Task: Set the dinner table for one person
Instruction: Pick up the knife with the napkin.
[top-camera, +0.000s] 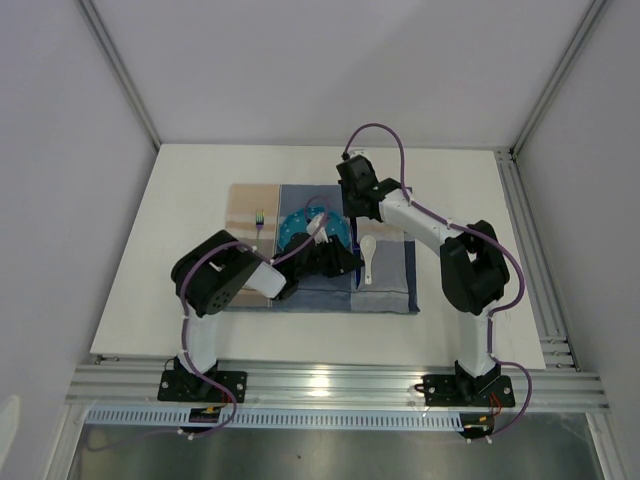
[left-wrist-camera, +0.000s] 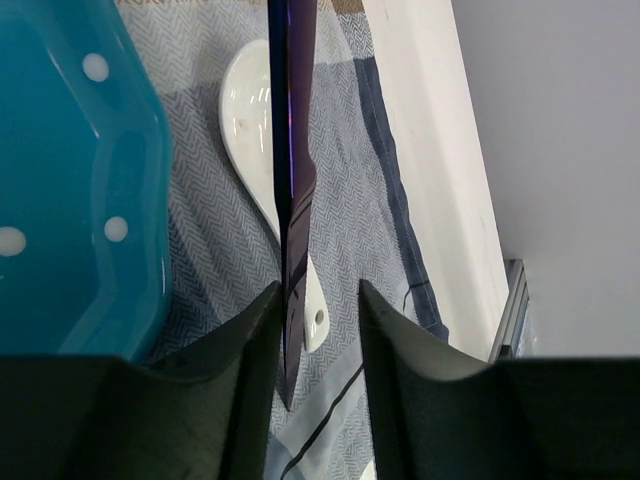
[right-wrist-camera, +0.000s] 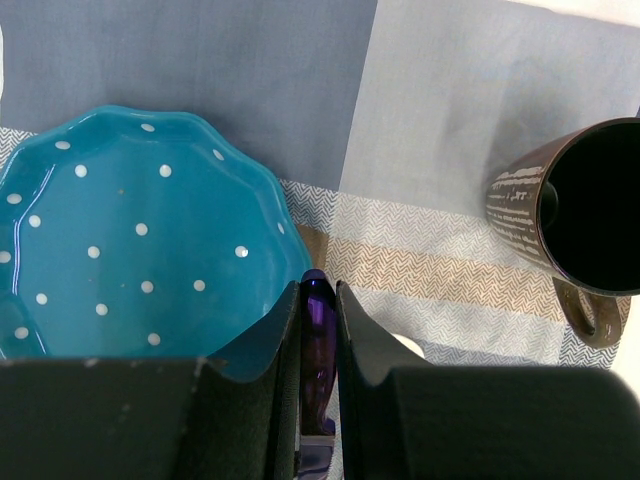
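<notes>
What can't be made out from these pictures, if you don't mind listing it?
- Purple utensil: left wrist view shows it edge-on, far end cut by the top edge; right end effector covers most of it in the right wrist view.
- Mug: cut by the right edge, right wrist view; unseen from above.
- Plate: top view, arms cover much of it.
- Fork: top view, too small for detail.

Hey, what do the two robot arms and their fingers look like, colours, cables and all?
Both arms, left and right, have bulky black joint housings joined by white tubular links, and they stand on black base plates. A purple cable loops along each arm. The fingers are dark, matte slabs with straight inner edges. The right pair shows a few pale specks. No markings are legible.
</notes>
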